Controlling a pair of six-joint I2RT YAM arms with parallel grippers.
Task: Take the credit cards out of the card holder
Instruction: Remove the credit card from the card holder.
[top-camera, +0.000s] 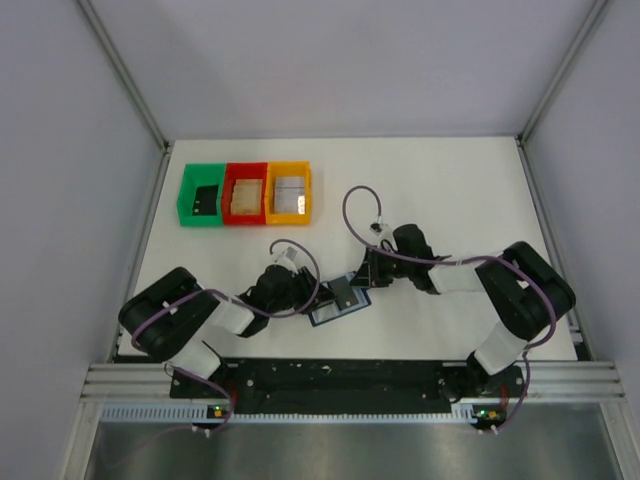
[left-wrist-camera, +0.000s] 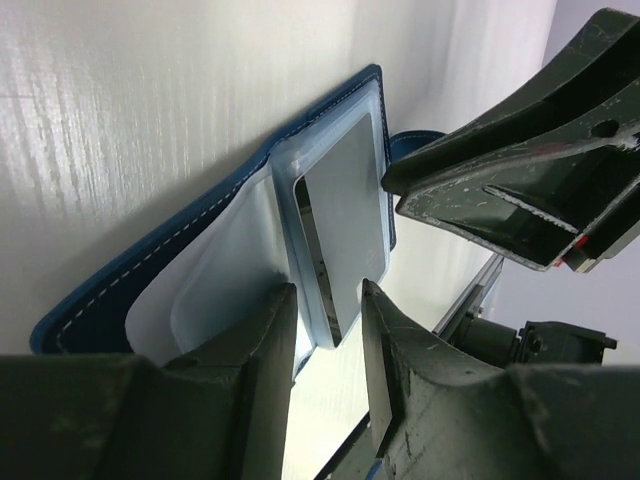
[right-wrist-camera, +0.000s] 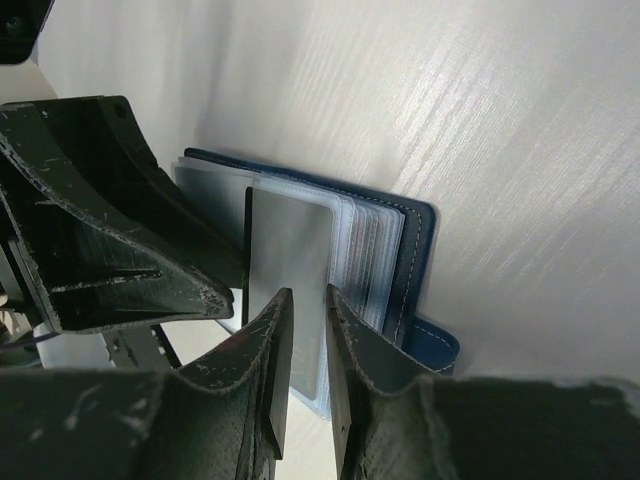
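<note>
While three bins (top-camera: 246, 167) sit by the bench's (top-camera: 450, 190) far left corner, the left gripper (left-wrist-camera: 328, 295) stands with jaws part open astride the end of a clear sleeve (left-wrist-camera: 288, 200). The holder (top-camera: 340, 298) lies spread open near the middle of the near edge, a grey card (right-wrist-camera: 290, 240) showing inside. The right gripper (right-wrist-camera: 307, 300) hangs over that card, jaws a narrow slit apart, gripping nothing.
</note>
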